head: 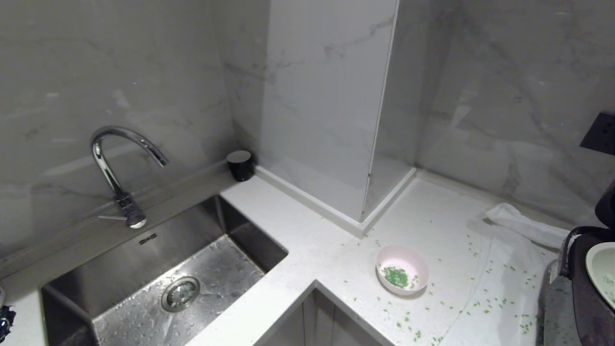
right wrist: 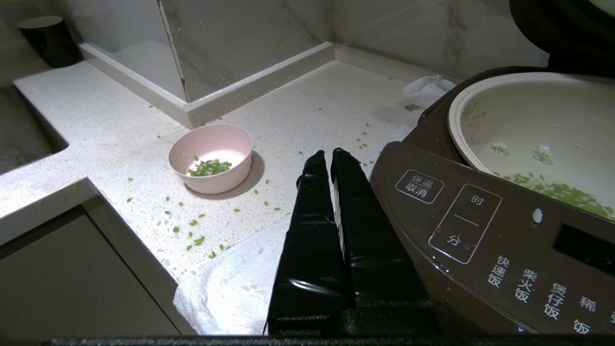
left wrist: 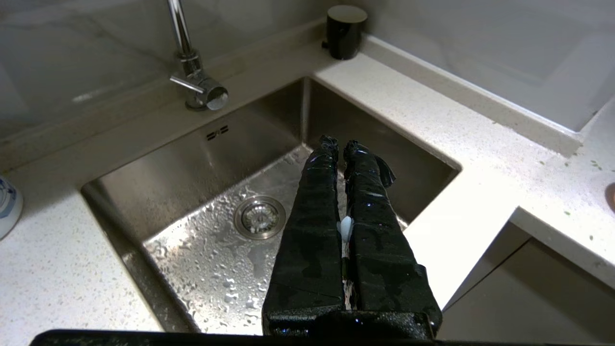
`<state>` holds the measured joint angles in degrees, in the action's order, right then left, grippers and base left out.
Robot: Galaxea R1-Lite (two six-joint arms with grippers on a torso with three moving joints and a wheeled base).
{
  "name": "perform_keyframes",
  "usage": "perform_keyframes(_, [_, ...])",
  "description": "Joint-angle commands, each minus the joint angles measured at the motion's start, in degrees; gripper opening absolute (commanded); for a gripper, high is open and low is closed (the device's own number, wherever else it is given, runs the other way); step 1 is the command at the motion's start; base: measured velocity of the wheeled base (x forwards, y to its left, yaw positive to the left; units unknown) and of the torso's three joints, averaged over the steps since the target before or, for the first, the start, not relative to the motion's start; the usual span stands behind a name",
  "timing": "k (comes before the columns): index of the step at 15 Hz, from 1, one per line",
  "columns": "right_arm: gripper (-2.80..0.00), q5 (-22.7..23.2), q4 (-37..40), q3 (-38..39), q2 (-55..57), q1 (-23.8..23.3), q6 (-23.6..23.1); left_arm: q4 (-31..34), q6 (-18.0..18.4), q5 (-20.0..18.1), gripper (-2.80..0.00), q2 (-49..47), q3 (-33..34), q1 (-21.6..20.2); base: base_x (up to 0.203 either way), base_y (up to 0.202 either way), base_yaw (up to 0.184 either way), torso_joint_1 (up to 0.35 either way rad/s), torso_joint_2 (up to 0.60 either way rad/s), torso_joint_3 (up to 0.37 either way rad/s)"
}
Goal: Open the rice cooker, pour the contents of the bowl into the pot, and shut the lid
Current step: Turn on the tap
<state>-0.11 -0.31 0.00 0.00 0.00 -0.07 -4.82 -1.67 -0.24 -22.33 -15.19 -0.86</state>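
From the head view, the bowl (head: 402, 269) sits upright on the surface (head: 307, 230), in front of the marble column, with green bits (head: 395, 277) inside it and many more scattered around it and over a white cloth (head: 509, 269) to its right. At the right edge the cooker (head: 588, 298) shows with its pot (head: 601, 271) exposed, so the lid is already up; only a bit of the left arm is in this view. The left wrist view shows the left tool (left wrist: 339, 144) with its fingers almost together and a small white bit between them, hanging over the wet sink (left wrist: 202, 158), well apart from the bowl. In the right wrist view the right tool (right wrist: 327, 156) is closed and empty, just beside the cooker's button panel (right wrist: 461, 216). The pot there holds some green bits on its floor, and the dark raised lid (right wrist: 552, 33) stands behind it. The bowl stands near the cooker, apart from both tools. My judgement: opening is done. Some bits are already in the pot, yet the bowl is not empty, so the pour looks unfinished or about to be repeated. Closing the lid is left, and the spilled bits lie outside both vessels.
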Motion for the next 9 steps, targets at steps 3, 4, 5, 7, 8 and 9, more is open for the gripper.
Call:
perform_keyframes(3, [-2.80,-0.07,-0.04,0.09,0.00,0.00,-0.01,-3.02,-3.30,1.83,-2.80,-30.38,-11.35,-0.94,0.000,0.000,0.000,0.000,0.00,0.000])
perform_keyframes(4, [-2.80,-0.07,-0.04,0.09,0.00,0.00,-0.01,-3.48,-5.10,3.71,-2.80,-36.15,-14.13,-0.77,0.000,0.000,0.000,0.000,0.00,0.000])
perform_keyframes(5, [-2.80,0.02,-0.04,0.09,0.00,0.00,-0.01,-3.84,-7.08,5.73,-2.80,-41.48,-16.04,-0.45,0.000,0.000,0.000,0.000,0.00,0.000])
perform_keyframes(7, [-2.80,-0.07,-0.04,0.09,0.00,0.00,-0.01,-5.15,-11.76,10.23,-2.80,-52.87,-19.21,-0.01,0.000,0.000,0.000,0.000,0.00,0.000])
perform_keyframes(8, [-2.80,-0.07,-0.04,0.09,0.00,0.00,-0.01,-6.39,-14.44,12.87,-2.80,-58.47,-20.80,0.05,0.000,0.000,0.000,0.000,0.00,0.000])
perform_keyframes(9, [-2.80,0.01,-0.04,0.09,0.00,0.00,-0.01,-7.73,-16.78,15.46,-2.80,-63.29,-22.13,0.00,0.000,0.000,0.000,0.000,0.00,0.000])
